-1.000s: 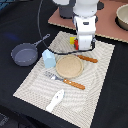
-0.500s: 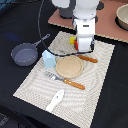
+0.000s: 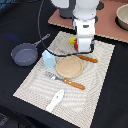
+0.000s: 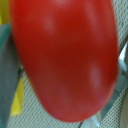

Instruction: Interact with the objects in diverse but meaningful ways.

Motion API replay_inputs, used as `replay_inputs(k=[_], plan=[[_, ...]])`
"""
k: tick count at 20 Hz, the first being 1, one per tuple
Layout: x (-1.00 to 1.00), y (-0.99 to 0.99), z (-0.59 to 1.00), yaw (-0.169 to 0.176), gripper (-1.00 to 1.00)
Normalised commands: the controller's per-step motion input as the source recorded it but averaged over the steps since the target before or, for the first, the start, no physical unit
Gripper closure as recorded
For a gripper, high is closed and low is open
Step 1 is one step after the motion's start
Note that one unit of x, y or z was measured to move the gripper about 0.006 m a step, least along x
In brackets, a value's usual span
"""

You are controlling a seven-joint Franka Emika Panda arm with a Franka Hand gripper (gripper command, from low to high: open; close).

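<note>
The red tomato (image 4: 65, 55) fills nearly the whole wrist view, very close to the camera. In the exterior view only a sliver of it (image 3: 78, 45) shows under the white hand. My gripper (image 3: 82, 48) is down over it at the far edge of the placemat, and its fingers are hidden. The flat yellow packet (image 3: 72, 40) lies beside the tomato and also shows in the wrist view (image 4: 17, 100). The light-blue boxy cup (image 3: 48, 59) stands to the exterior view's left of the plate. The dark grey frying pan (image 3: 24, 54) sits off the mat. The white flat utensil (image 3: 55, 100) lies at the near edge.
A tan round plate (image 3: 68, 66) lies mid-mat on the striped placemat (image 3: 100, 75). An orange-handled knife (image 3: 86, 58) lies behind the plate and a fork (image 3: 65, 80) in front. A bowl (image 3: 122, 16) stands on a pink board (image 3: 107, 25) at the back.
</note>
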Motion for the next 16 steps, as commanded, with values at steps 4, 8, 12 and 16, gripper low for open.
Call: replay_inputs(k=[4,8,12,16], plan=[[0.06,0.00,-0.09,0.000,1.00],[0.05,0.07,0.64,-0.013,1.00],[0.03,-0.13,1.00,-0.023,1.00],[0.26,-0.62,0.75,-0.044,1.00]])
